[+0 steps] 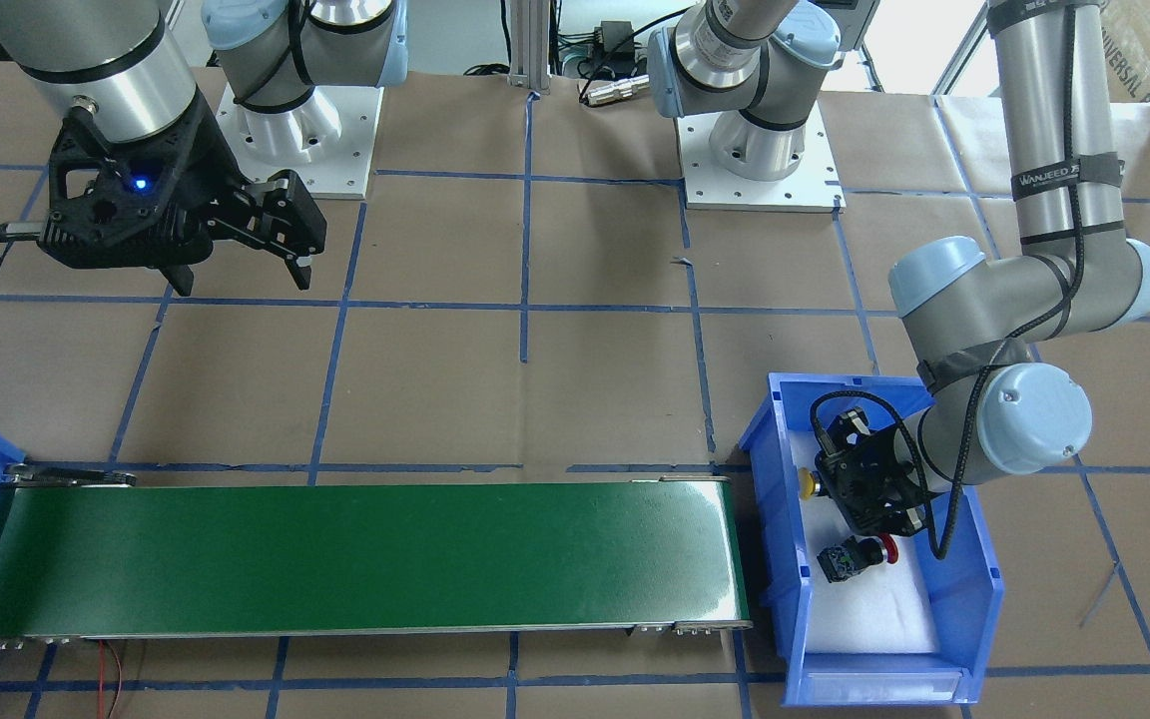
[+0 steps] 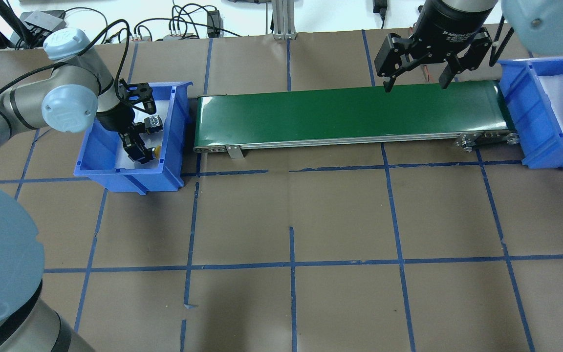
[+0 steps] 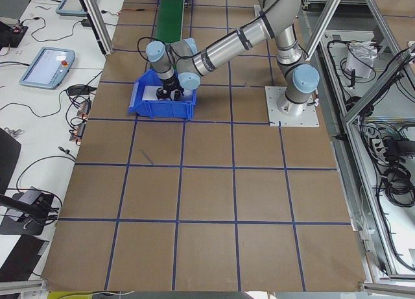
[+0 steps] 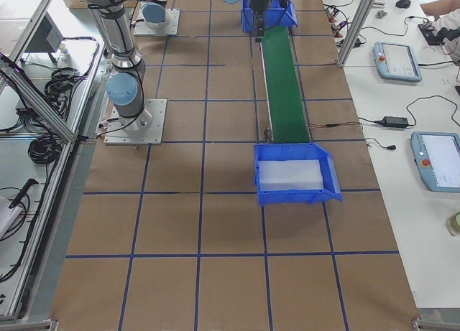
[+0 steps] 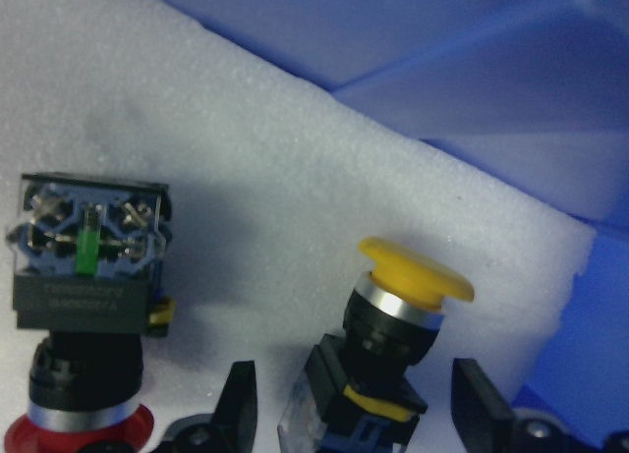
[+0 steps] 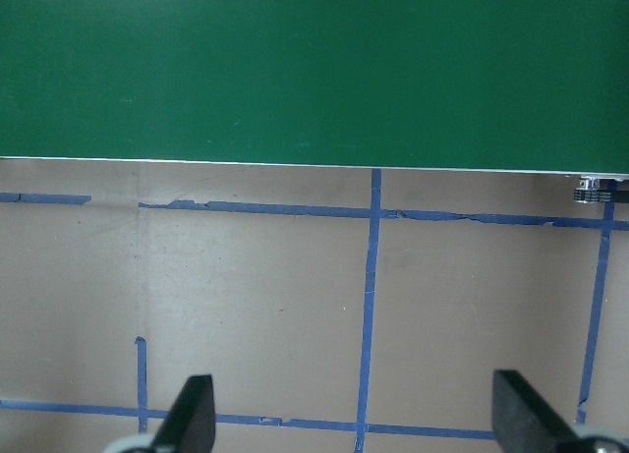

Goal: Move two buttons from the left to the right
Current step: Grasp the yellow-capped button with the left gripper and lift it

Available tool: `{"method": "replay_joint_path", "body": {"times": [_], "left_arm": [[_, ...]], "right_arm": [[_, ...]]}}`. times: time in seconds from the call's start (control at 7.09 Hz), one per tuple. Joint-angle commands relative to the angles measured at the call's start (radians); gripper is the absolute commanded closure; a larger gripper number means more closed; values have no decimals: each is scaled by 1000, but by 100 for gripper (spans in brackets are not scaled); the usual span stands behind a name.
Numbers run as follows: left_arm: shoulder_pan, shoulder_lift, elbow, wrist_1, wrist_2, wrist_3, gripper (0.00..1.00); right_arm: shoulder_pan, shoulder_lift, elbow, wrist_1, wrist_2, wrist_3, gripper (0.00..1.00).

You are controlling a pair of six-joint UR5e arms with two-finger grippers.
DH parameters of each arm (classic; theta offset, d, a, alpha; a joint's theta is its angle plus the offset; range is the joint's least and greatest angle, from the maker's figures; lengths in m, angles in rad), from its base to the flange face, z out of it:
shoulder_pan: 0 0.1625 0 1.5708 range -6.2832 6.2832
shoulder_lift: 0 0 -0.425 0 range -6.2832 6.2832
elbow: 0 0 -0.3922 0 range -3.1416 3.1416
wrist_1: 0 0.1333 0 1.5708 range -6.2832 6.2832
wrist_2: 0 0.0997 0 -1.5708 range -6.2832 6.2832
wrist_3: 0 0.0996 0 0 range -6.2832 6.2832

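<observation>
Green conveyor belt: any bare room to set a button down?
The green conveyor belt is bare throughout, from left blue plastic bin to right blue plastic bin; the right end effector hangs near its right half. Crowded: the left bin, with yellow mushroom-cap button, red-capped button and left end effector.

We are looking at a robotics laboratory: the left arm (image 3: 227, 45) and the right arm (image 4: 115, 29) stand bolted to white mounting plates (image 3: 309, 117) on a surface (image 2: 340, 215) papered in brown and gridded with blue tape (image 2: 291, 264). Aluminium framing (image 4: 357, 26) fences the cell, with cable bundles (image 3: 389, 176) hanging along one side. On the white benches (image 4: 431, 230) beside it we see teach pendants (image 4: 396, 61) and loose leads. A short green conveyor (image 2: 350, 115) runs between blue plastic parts bins (image 4: 298, 196).
</observation>
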Motion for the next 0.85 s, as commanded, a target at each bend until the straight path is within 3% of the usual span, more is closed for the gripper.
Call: {"method": "replay_joint_path", "body": {"times": [0.0, 0.28, 0.56, 0.7], "left_arm": [[1, 4, 23, 2, 1, -1, 91], [-3, 78, 65, -30, 1, -26, 95], [-5, 196, 141, -192, 1, -347, 95], [-51, 205, 145, -195, -8, -576, 95]], "right_arm": [[2, -1, -2, -7, 3, 6, 0], [0, 5, -2, -7, 2, 5, 0], [0, 4, 4, -5, 2, 3, 0], [0, 5, 4, -4, 0, 3, 0]]}}
